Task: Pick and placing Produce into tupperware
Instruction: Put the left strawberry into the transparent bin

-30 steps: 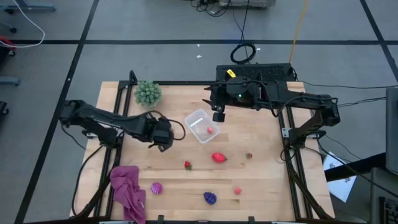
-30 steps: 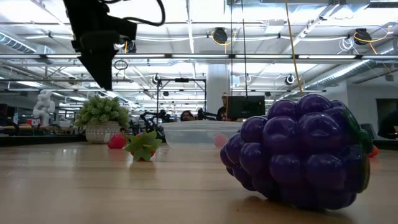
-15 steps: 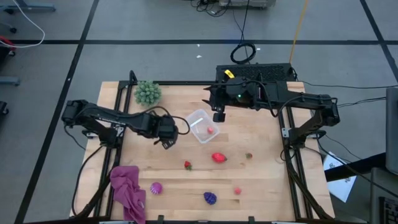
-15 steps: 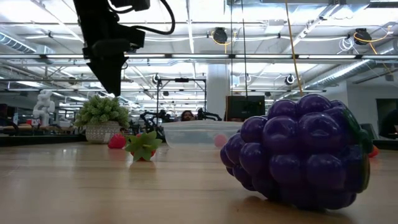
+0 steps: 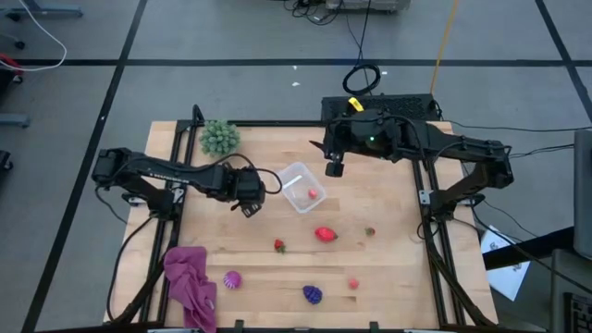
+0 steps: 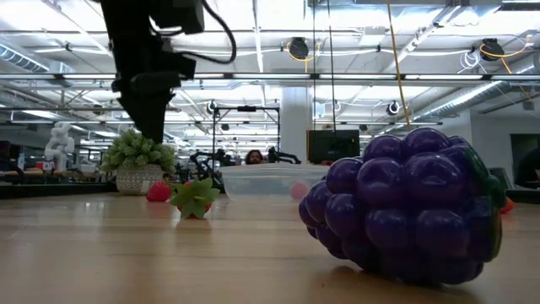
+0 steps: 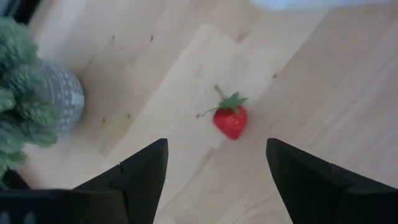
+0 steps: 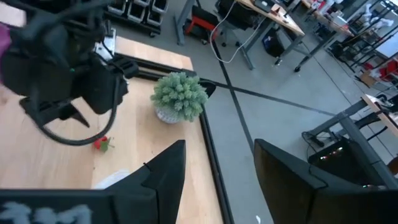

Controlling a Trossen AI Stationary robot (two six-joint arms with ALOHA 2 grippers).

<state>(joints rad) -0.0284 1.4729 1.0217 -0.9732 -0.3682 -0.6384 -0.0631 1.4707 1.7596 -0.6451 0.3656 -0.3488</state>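
Shifted toward the clear rounded tupperware (image 5: 298, 186), left claw (image 5: 246, 205) gapes wide above a glossy strawberry (image 7: 231, 120).

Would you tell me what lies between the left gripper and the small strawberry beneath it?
Only bare wood: in the left wrist view the left gripper is open, with the strawberry ahead and nothing between.

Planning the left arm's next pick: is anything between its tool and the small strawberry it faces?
Nothing visible. The left tool is open, with only bare table between it and the strawberry; the plant sits off to one side.
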